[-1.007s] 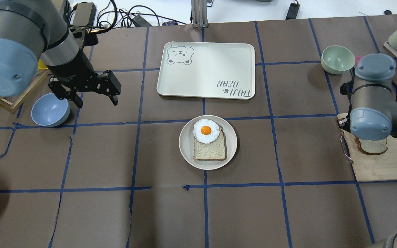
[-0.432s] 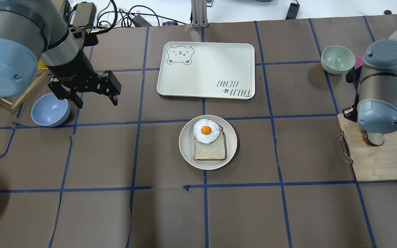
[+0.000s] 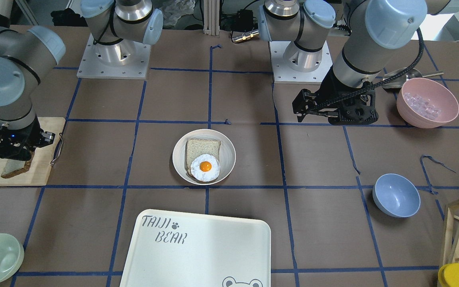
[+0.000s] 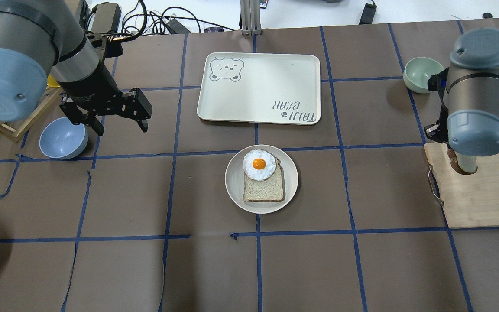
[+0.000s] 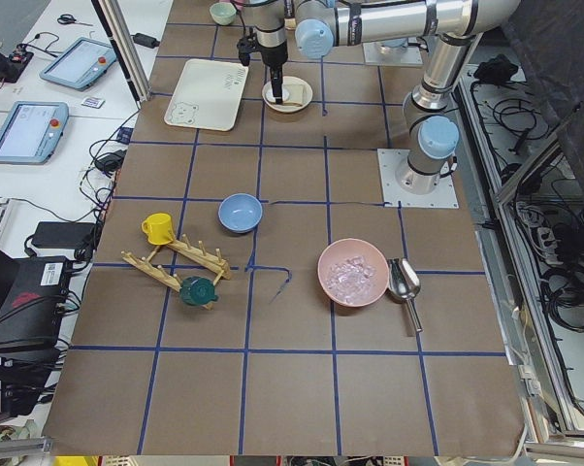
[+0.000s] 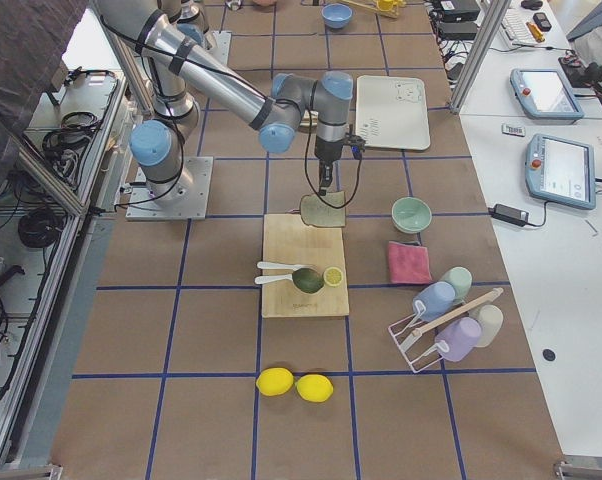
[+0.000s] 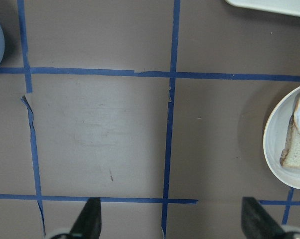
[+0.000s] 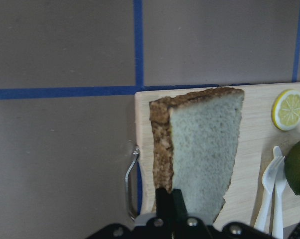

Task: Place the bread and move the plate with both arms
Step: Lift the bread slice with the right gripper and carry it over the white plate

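Left gripper (image 4: 121, 126), jaws spread wide and holding nothing, hangs beside one pale blue bowl (image 4: 62, 138). At centre, one round cream-white plate (image 4: 233, 190) carries the first of two slices, a squarer pale-crusted slice (image 4: 263, 189), topped by one fried egg (image 4: 259, 165); one rectangular cream tray (image 4: 258, 86) lies beyond. Right gripper (image 8: 170, 197) pinches the second, the dark-crusted speckled bread (image 8: 202, 149), on edge over one wooden board (image 4: 474, 203), well apart from the plate.

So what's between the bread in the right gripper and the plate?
Overhead view: from bread to plate, only the board's metal handle and brown table with a blue tape line.
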### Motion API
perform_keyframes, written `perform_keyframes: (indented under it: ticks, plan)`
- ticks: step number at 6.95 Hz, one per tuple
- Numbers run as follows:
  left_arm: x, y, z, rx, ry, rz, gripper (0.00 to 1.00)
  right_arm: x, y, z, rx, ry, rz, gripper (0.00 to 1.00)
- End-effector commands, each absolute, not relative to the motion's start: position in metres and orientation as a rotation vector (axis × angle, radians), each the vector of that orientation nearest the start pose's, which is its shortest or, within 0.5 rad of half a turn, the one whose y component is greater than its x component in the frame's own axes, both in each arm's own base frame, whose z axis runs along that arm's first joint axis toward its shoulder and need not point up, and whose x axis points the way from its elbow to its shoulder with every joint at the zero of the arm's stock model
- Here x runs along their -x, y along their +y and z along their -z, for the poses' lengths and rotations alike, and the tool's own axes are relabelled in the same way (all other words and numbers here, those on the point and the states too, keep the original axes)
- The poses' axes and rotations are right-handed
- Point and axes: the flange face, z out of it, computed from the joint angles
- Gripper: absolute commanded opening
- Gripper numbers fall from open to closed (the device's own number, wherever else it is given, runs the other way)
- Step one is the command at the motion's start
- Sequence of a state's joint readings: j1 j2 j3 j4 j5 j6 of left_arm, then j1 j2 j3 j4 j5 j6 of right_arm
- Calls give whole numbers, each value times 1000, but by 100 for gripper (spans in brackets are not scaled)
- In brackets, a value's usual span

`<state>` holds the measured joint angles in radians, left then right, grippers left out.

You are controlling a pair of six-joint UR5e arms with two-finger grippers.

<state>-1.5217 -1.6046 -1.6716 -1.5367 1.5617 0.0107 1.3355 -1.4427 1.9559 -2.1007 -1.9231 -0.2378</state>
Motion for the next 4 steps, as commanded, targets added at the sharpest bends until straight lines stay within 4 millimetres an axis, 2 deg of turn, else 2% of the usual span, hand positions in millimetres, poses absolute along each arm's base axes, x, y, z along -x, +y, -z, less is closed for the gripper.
perform_keyframes:
  ticks: [1, 2, 3, 4]
  plan:
    - [110, -497, -425, 61, 3149, -159, 100, -89, -511, -337, 86, 3393, -94, 0]
    - [110, -498, -425, 61, 3149, -159, 100, -143, -500, -336, -62, 3330, -60, 0]
    - [110, -498, -424, 61, 3149, -161, 100, -206, -483, -329, -107, 3283, -41, 0]
    - [110, -498, -424, 61, 3149, -161, 100, -264, -464, -309, -180, 3290, -47, 0]
